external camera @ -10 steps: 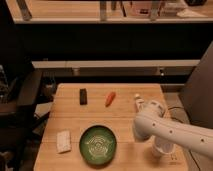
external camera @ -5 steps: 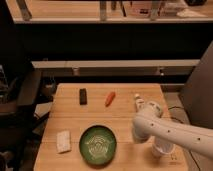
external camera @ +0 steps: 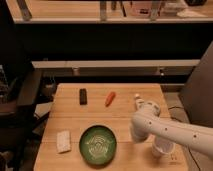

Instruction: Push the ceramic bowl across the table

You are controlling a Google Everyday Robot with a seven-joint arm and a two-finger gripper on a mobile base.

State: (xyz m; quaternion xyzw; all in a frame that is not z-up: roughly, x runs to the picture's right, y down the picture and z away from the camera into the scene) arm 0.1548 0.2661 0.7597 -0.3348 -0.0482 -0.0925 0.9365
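- bench [external camera: 70, 117]: a pale wooden plank top, running away from the camera and carrying every item listed below.
- bowl [external camera: 98, 145]: round, shallow, dark green and glossy with a pale swirl inside. it is sitting upright near the front edge of the bench, a little left of centre, and nothing is touching it.
- arm [external camera: 172, 132]: white, reaching in from the right edge and lying low across the front right part of the bench. its rounded elbow is hanging just right of the bowl, apart from the rim.
- gripper [external camera: 162, 148]: hanging below the arm over the front right corner of the bench, to the right of the bowl and not touching it. it is staying fully closed in this view; whether it is holding anything cannot be told.
- white block [external camera: 63, 141]: a flat pale rectangle, lying just left of the bowl near the front left of the bench.
- black bar [external camera: 83, 96]: small and dark, lying lengthwise toward the back left.
- orange piece [external camera: 110, 98]: slim and carrot-like, lying tilted near the back centre, right of the black bar.
- small white item [external camera: 138, 101]: standing toward the back right, just behind the arm's elbow; its kind is too unclear to tell.
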